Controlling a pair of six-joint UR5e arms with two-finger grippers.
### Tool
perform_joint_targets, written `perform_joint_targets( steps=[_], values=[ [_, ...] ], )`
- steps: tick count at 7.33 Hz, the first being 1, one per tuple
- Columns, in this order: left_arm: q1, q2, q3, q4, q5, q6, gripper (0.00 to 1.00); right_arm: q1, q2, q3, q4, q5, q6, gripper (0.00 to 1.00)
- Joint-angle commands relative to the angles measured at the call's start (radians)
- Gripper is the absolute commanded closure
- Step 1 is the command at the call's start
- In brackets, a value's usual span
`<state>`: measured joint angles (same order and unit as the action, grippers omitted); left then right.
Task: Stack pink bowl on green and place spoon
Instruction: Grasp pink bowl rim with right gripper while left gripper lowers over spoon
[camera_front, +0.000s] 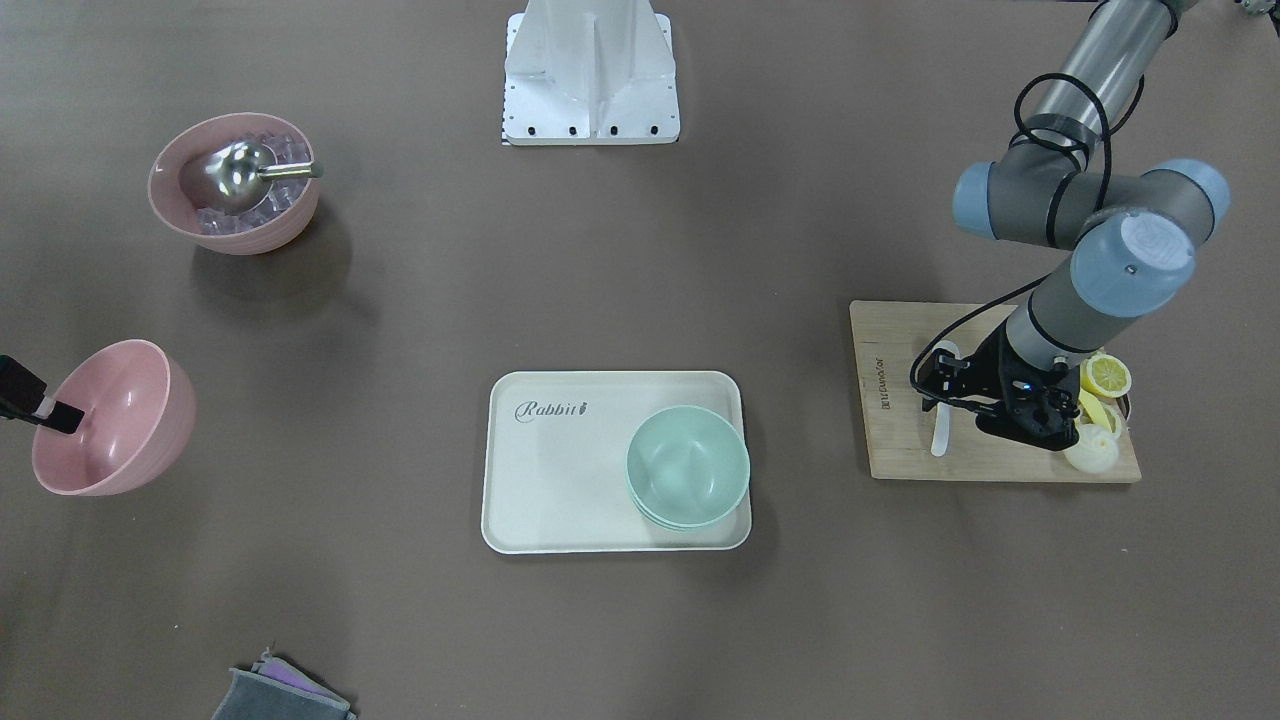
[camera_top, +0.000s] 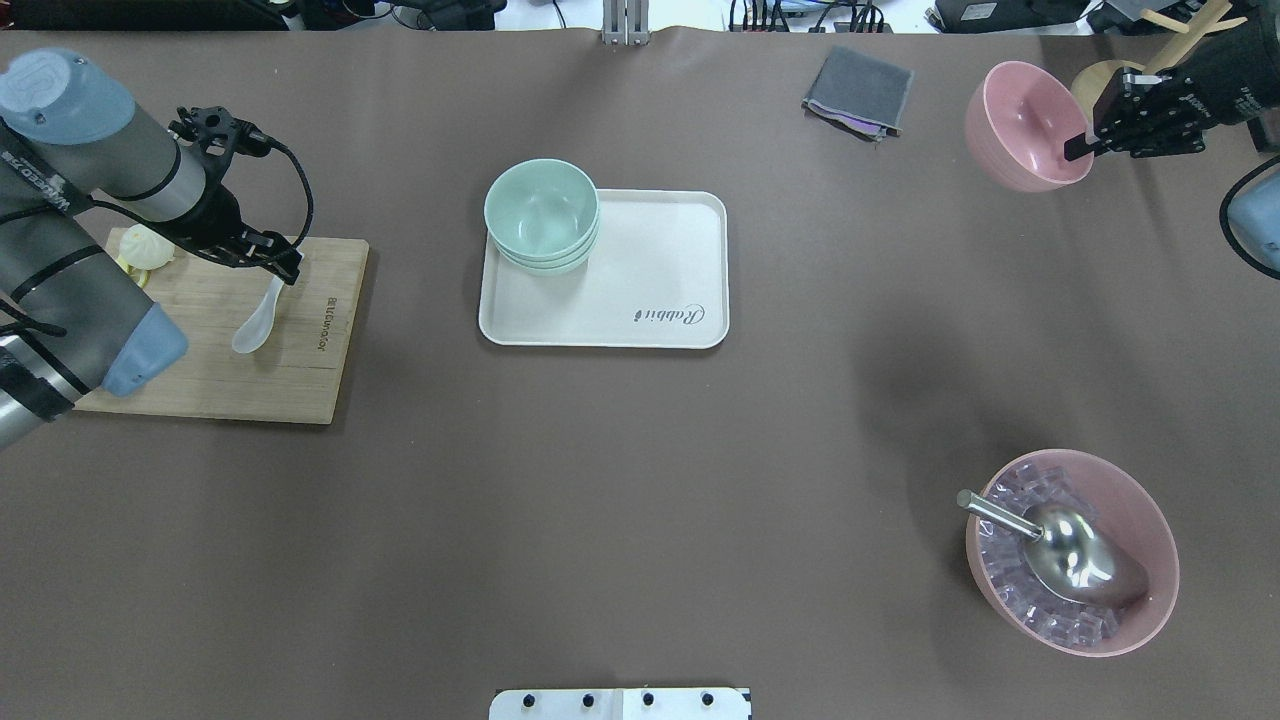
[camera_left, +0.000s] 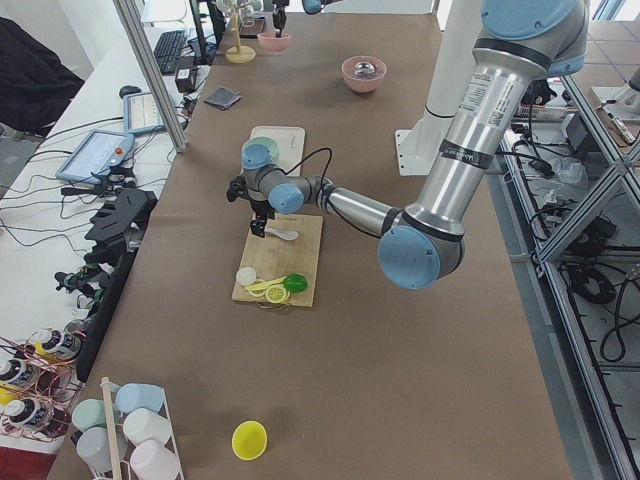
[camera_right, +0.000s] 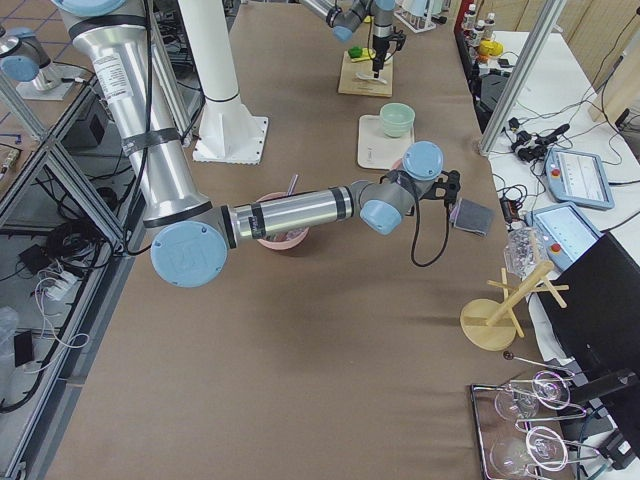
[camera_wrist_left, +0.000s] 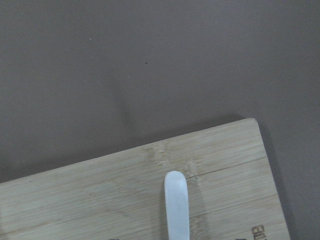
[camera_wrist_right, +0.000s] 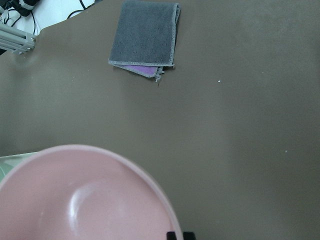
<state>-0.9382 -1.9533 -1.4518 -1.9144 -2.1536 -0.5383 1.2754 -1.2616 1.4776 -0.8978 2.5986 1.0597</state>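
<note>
Two arms at work: the right gripper (camera_top: 1078, 148) pinches the rim of a tilted, empty pale pink plastic bowl (camera_top: 1020, 120) at the table's right end, well apart from the stacked mint-green bowls (camera_top: 540, 205) on a cream rectangular tray (camera_top: 660, 270). The left gripper (camera_top: 288, 272) hangs over the handle of a white soup spoon (camera_top: 250, 330) on a bamboo cutting board (camera_top: 300, 380); it is open. The bowl looks light, stiff and smooth, so it may slip; the spoon's slim handle looks the best hold.

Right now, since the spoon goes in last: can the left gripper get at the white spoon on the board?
Probably yes: the left gripper sits at the handle end of the white spoon on the wooden board; nothing lies between them.
</note>
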Motion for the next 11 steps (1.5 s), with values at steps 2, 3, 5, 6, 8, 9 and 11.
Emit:
perform_joint_targets(
  steps=[2, 3, 5, 6, 8, 9, 11],
  values=[
    [0.003, -0.003, 0.016, 0.0, -0.008, -0.002, 0.18, -0.001, 0.001, 0.007, 0.0, 0.0, 0.009, 1.0],
    [0.007, -0.006, 0.016, 0.0, -0.008, -0.003, 0.18, -0.001, 0.001, 0.007, -0.001, 0.0, 0.011, 1.0],
    [0.01, -0.009, 0.011, 0.0, -0.008, -0.005, 0.23, -0.001, 0.001, 0.009, -0.001, 0.002, 0.011, 1.0],
    [0.016, -0.009, 0.013, -0.002, -0.006, -0.029, 0.34, -0.001, 0.001, 0.004, -0.001, 0.002, 0.011, 1.0],
    [0.022, -0.007, 0.013, -0.002, -0.002, -0.031, 0.34, -0.001, 0.001, 0.006, -0.003, 0.008, 0.011, 1.0],
    [0.027, -0.007, 0.014, -0.003, 0.0, -0.032, 0.34, -0.001, 0.001, 0.007, -0.003, 0.011, 0.011, 1.0],
    [0.038, -0.009, 0.011, -0.003, -0.003, -0.043, 0.46, -0.001, 0.002, 0.01, -0.003, 0.018, 0.011, 1.0]
  ],
)
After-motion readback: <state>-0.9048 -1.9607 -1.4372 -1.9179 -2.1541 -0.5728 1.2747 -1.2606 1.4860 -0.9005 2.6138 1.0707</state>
